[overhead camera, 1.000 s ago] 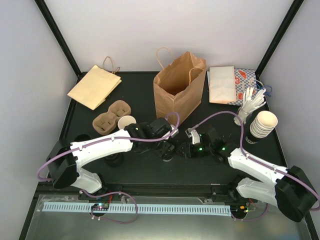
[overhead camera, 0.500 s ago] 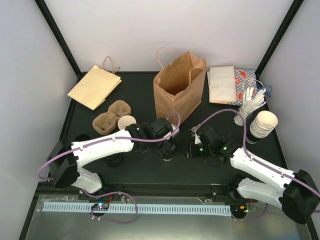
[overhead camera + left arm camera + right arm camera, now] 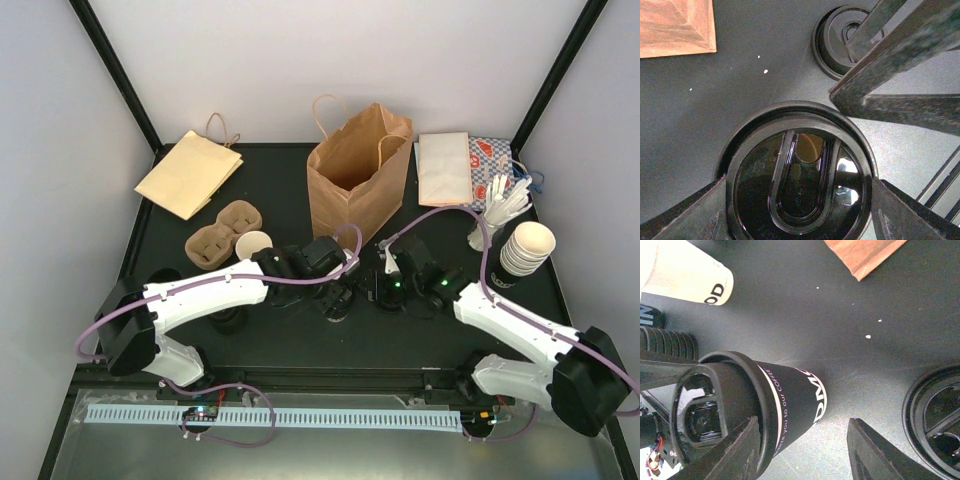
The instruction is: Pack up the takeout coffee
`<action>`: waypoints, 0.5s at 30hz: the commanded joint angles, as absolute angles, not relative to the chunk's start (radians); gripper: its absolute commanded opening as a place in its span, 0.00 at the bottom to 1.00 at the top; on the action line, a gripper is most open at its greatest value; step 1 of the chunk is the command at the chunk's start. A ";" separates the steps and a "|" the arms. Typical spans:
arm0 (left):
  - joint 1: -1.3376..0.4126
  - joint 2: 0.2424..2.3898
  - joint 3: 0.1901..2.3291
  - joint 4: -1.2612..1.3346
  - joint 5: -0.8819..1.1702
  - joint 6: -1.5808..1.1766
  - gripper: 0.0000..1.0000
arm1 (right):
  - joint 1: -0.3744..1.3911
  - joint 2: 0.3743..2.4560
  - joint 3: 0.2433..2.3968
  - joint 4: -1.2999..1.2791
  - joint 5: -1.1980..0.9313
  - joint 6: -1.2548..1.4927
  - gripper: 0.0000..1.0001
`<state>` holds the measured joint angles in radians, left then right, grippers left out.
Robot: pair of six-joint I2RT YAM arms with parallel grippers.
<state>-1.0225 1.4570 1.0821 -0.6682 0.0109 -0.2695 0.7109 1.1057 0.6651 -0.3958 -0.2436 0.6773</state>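
Observation:
The takeout coffee, a white paper cup (image 3: 253, 243) with dark print (image 3: 687, 277), stands open beside the carrier and is held by nothing. My left gripper (image 3: 335, 297) reaches down over a black printed cup (image 3: 790, 405) and is shut on the black lid (image 3: 800, 175) sitting on that cup. One finger (image 3: 690, 215) presses each side of the lid's rim. My right gripper (image 3: 802, 422) is open just right of the black cup, level with its upper half and not touching it. From above the black cup is mostly hidden under the left wrist.
An open brown paper bag (image 3: 355, 185) stands behind the grippers. The brown cup carrier (image 3: 222, 232) and a flat bag (image 3: 188, 172) lie at the left. A spare black lid (image 3: 935, 420) lies under the right gripper. Stacked cups (image 3: 525, 248), napkins (image 3: 445, 168) and cutlery (image 3: 500, 205) stand at the right.
The right arm has shifted its wrist a little back toward the paper bag, jaws still apart. The left arm has stayed on the lid.

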 commanded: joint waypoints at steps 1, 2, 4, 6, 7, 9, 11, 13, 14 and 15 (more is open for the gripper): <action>-1.035 1.485 1.046 -0.734 0.037 -0.279 0.67 | 0.703 1.147 0.687 -0.348 -0.288 0.659 0.50; -1.035 1.485 1.044 -0.732 0.039 -0.279 0.67 | 0.704 1.153 0.685 -0.344 -0.294 0.657 0.50; -1.035 1.485 1.042 -0.729 0.038 -0.280 0.67 | 0.705 1.163 0.683 -0.338 -0.304 0.654 0.50; -1.035 1.483 1.043 -0.727 0.038 -0.281 0.67 | 0.705 1.167 0.676 -0.332 -0.310 0.651 0.50; -1.035 1.483 1.044 -0.727 0.039 -0.280 0.67 | 0.704 1.169 0.673 -0.331 -0.311 0.650 0.50; -1.036 1.485 1.047 -0.725 0.042 -0.281 0.66 | 0.706 1.179 0.666 -0.332 -0.308 0.650 0.50; -1.035 1.486 1.048 -0.723 0.045 -0.281 0.66 | 0.704 1.199 0.659 -0.343 -0.300 0.649 0.50; -1.035 1.489 1.045 -0.723 0.043 -0.281 0.66 | 0.704 1.219 0.646 -0.354 -0.285 0.647 0.49; -1.035 1.490 1.045 -0.723 0.044 -0.281 0.66 | 0.705 1.230 0.638 -0.361 -0.277 0.645 0.49; -1.035 1.491 1.043 -0.723 0.043 -0.282 0.66 | 0.705 1.238 0.630 -0.368 -0.268 0.641 0.49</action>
<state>-1.0225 1.4540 1.0775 -0.6678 0.0105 -0.2775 0.7044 1.1881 0.6655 -0.3477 -0.2958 0.6601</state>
